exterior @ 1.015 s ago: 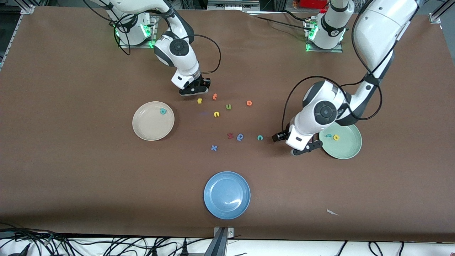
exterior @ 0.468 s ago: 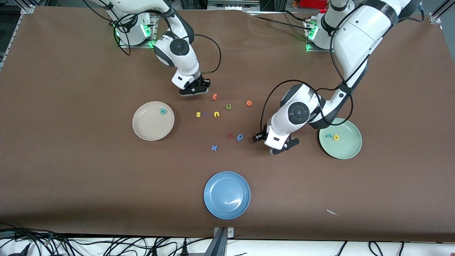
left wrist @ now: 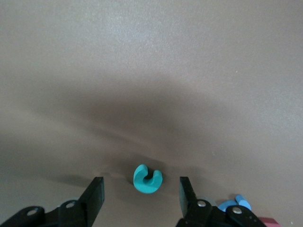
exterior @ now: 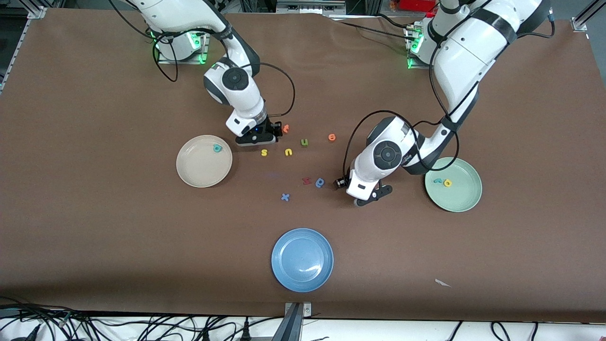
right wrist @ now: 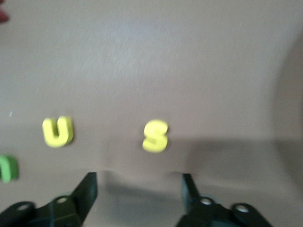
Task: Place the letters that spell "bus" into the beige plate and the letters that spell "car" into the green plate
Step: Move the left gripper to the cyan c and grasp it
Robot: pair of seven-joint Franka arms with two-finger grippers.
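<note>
The teal "c" (left wrist: 147, 178) lies on the table between the fingers of my left gripper (left wrist: 141, 185), which is open and low around it without touching; the front view hides it under my left gripper (exterior: 347, 185). My right gripper (exterior: 258, 139) is open and empty, low over the table beside the yellow "s" (exterior: 264, 152) and the beige plate (exterior: 199, 168), which holds the teal "b" (exterior: 217, 148). The yellow "u" (exterior: 288, 152) lies beside the "s". The green plate (exterior: 459, 196) holds the teal-blue "r" (exterior: 438, 181) and yellow "a" (exterior: 447, 183).
Loose letters lie mid-table: an orange "t" (exterior: 285, 128), green "u" (exterior: 304, 142), orange "e" (exterior: 332, 137), red letter (exterior: 306, 180), blue rounded letter (exterior: 320, 182) and blue "x" (exterior: 284, 197). A blue plate (exterior: 302, 259) sits nearest the front camera.
My right gripper opened and moved low over the table; the yellow "s" went from under it to the table beside the "u". My left arm swung from the green plate to over the teal "c".
</note>
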